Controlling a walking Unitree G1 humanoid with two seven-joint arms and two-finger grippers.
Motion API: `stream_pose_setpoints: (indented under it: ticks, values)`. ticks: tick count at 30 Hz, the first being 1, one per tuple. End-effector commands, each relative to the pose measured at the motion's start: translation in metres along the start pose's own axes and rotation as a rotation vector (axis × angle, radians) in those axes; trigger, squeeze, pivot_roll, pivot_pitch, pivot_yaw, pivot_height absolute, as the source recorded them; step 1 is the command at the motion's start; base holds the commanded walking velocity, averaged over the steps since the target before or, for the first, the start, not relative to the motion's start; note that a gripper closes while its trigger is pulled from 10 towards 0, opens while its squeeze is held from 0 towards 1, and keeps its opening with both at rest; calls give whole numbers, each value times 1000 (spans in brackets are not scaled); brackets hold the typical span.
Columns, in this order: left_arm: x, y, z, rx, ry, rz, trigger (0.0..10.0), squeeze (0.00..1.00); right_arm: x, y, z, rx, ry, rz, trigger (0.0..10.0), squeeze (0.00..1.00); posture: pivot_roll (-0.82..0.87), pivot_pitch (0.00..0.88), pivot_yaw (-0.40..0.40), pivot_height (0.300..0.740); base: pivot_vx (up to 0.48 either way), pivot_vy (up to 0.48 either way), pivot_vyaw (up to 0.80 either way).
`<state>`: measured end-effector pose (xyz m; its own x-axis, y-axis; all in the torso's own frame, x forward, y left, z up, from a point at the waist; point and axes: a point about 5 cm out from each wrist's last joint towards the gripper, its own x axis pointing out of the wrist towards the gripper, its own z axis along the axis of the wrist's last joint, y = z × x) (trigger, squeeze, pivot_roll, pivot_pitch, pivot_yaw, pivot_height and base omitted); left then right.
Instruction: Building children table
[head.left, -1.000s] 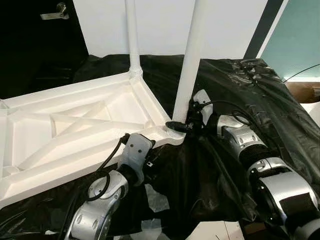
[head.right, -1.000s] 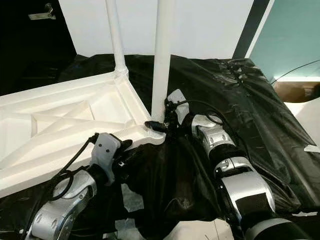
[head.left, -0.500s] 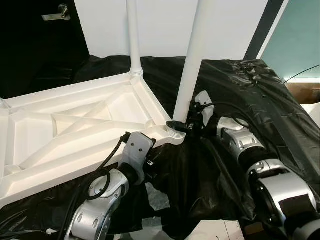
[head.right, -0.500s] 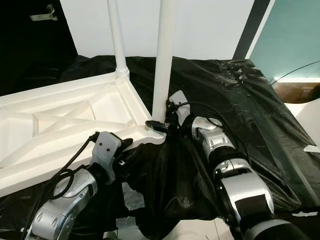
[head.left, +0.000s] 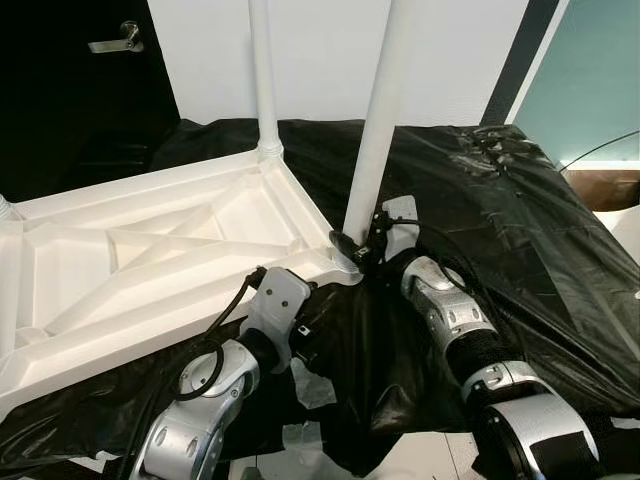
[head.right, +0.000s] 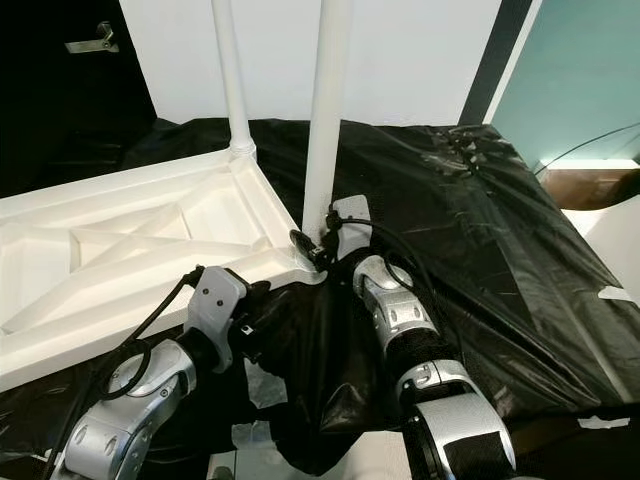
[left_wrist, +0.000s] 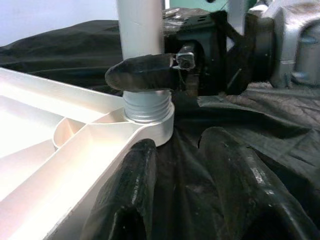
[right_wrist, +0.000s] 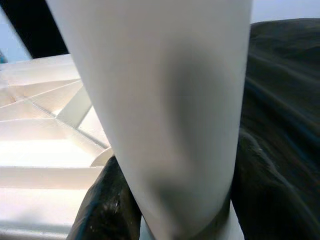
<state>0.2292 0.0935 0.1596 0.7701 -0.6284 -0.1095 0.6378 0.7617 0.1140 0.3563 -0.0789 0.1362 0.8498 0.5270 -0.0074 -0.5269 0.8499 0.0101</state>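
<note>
- The white table top (head.left: 150, 250) lies upside down on the black plastic sheet (head.left: 500, 210) that covers the surface, its ribbed underside facing up; it takes up the left and middle of the head views; one leg (head.left: 264, 75) already stands upright in the far corner socket.
- The left hand (left_wrist: 190, 195) rests low at the near edge of the top, just beside the near corner socket (left_wrist: 150, 120); its two fingers stand apart with only crumpled sheet between them, gripping nothing; it would serve best pressed against the rim, so the top cannot turn with the leg.
- The second leg (head.left: 375, 120) stands in that near corner socket; in the left wrist view grey thread still shows above the socket's collar, so it appears not fully seated; the step in hand is judged to be screwing it home.
- The right hand (head.left: 358, 247) is closed around the foot of this leg, a black finger (left_wrist: 142, 74) wrapping it just above the thread; to do this well it should keep the leg plumb, turn in short strokes and re-grip low, and stop once the thread is hidden.
- The risk is cross-threading if the leg tilts; the loose sheet beside the socket could also catch in the thread.
</note>
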Motion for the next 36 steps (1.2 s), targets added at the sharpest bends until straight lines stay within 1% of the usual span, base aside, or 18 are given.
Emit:
stream_pose_setpoints:
  ticks: [1, 2, 3, 4, 5, 7, 11, 15, 16, 17, 23, 24, 25, 27, 28, 32, 34, 36]
  values:
    - [0, -3, -3, -15, 15, -12, 10000, 0, -6, 11, -27, 63, 107, -94, 10000, 0, 127, 42, -44, 740, 0, 0, 0]
    - [-1, -5, -3, -18, 15, -15, 10000, 0, -7, 20, -29, 82, 114, -154, 10000, 0, 124, 47, -45, 740, 0, 0, 0]
    - [-1, -5, -3, -18, 15, -15, 10000, 0, -7, 20, -29, 82, 114, -154, 10000, 0, 124, 47, -45, 740, 0, 0, 0]
    - [0, -6, -4, -28, 16, -22, 10000, 0, -5, 32, -27, 104, 102, -244, 10000, 0, 119, 49, -42, 740, 0, 0, 0]
    - [0, -6, -4, -28, 16, -22, 10000, 0, -5, 32, -27, 104, 102, -244, 10000, 0, 119, 49, -42, 740, 0, 0, 0]
    - [0, -8, -4, -31, 18, -31, 10000, 0, -5, 41, -24, 104, 81, -234, 10000, 0, 115, 59, -43, 740, 0, 0, 0]
    - [0, -7, -4, -31, 20, -25, 10000, 0, -8, 46, -20, 96, 75, -238, 10000, 0, 116, 61, -42, 740, 0, 0, 0]
    - [0, -5, -4, -32, 21, -12, 10000, 0, -9, 43, -16, 86, 55, -254, 10000, 0, 122, 67, -45, 740, 0, 0, 0]
    - [0, -5, -4, -35, 21, -7, 10000, 0, -10, 39, -13, 88, 39, -248, 10000, 690, 123, 67, -48, 740, 0, 0, 0]
    - [0, -6, -4, -35, 21, -5, 10000, 0, -11, 35, -10, 74, 17, -248, 10000, 1000, 123, 67, -50, 740, 0, 0, 0]
    - [1, -6, -5, -38, 20, 2, 10000, 0, -17, 28, -2, 68, -37, -216, 10000, 1000, 118, 64, -57, 740, 0, 0, 0]
    - [1, -6, -5, -39, 18, 5, 10000, 0, -19, 27, -1, 76, -40, -182, 10000, 1000, 117, 62, -58, 740, 0, 0, 0]
    - [1, -5, -4, -38, 16, 6, 10000, 0, -22, 22, 0, 79, -56, -146, 10000, 329, 116, 59, -61, 740, 0, 0, 0]
    - [1, -5, -4, -38, 16, 6, 10000, 0, -22, 22, 0, 79, -56, -146, 10000, 329, 116, 59, -61, 740, 0, 0, 0]
    - [1, -5, -5, -37, 14, 7, 10000, 0, -28, 11, 1, 86, -77, -83, 10000, 0, 114, 56, -63, 740, 0, 0, 0]
    - [0, -2, -8, -33, 19, 11, 10000, 0, -40, -8, -2, 51, -63, 99, 10000, 0, 109, 50, -59, 740, 0, 0, 0]
    - [0, -1, -8, -31, 20, 11, 10000, 0, -40, -16, -2, 22, -44, 142, 10000, 0, 107, 46, -54, 740, 0, 0, 0]
    - [0, -1, -8, -31, 20, 11, 10000, 0, -40, -16, -2, 22, -44, 142, 10000, 0, 107, 46, -54, 740, 0, 0, 0]
